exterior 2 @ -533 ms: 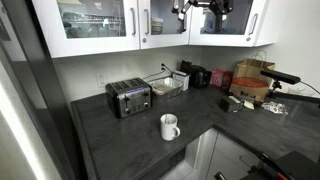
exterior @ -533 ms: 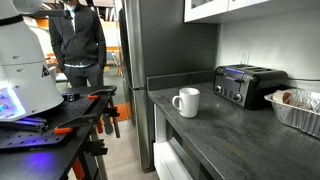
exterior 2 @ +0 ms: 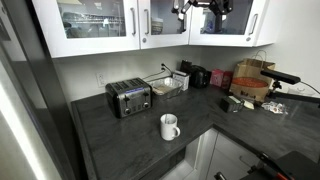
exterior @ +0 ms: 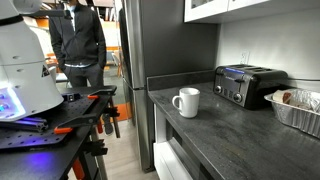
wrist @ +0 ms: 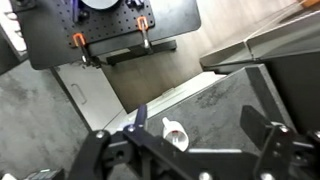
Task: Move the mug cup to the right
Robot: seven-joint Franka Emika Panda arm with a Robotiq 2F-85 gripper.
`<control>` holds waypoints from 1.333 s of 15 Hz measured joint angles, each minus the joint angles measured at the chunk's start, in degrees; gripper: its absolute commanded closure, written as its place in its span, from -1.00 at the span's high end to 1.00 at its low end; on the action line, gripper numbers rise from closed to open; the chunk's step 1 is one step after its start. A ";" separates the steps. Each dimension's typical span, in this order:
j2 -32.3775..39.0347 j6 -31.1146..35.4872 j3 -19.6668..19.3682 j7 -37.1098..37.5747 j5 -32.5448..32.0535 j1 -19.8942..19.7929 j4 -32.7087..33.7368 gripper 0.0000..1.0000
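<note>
The white mug cup (exterior: 187, 101) stands upright on the dark counter (exterior: 225, 140), near its front edge and apart from the toaster. It also shows in an exterior view (exterior 2: 170, 126) with its handle toward the counter's front. In the wrist view the mug cup (wrist: 176, 134) is small and far below, seen between the two fingers. My gripper (wrist: 195, 125) is open and empty. It hangs high above the counter, up by the wall cabinets (exterior 2: 205, 10).
A black-and-silver toaster (exterior: 248, 84) stands against the wall (exterior 2: 128, 97). A foil tray (exterior: 295, 106) sits beside it. Boxes and small appliances (exterior 2: 250, 82) crowd the far counter. White cabinets (exterior 2: 100, 25) hang above. A person (exterior: 78, 40) stands by the workbench.
</note>
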 measured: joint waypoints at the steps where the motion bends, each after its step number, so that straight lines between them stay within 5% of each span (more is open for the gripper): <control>1: -0.04 1.10 0.00 -0.30 -0.10 0.00 -0.28 1.00; 10: 7.38 32.78 -1.98 -4.64 0.67 -0.20 -12.96 1.00; 20: 28.85 50.30 -4.16 -10.27 0.98 -0.19 -13.18 1.00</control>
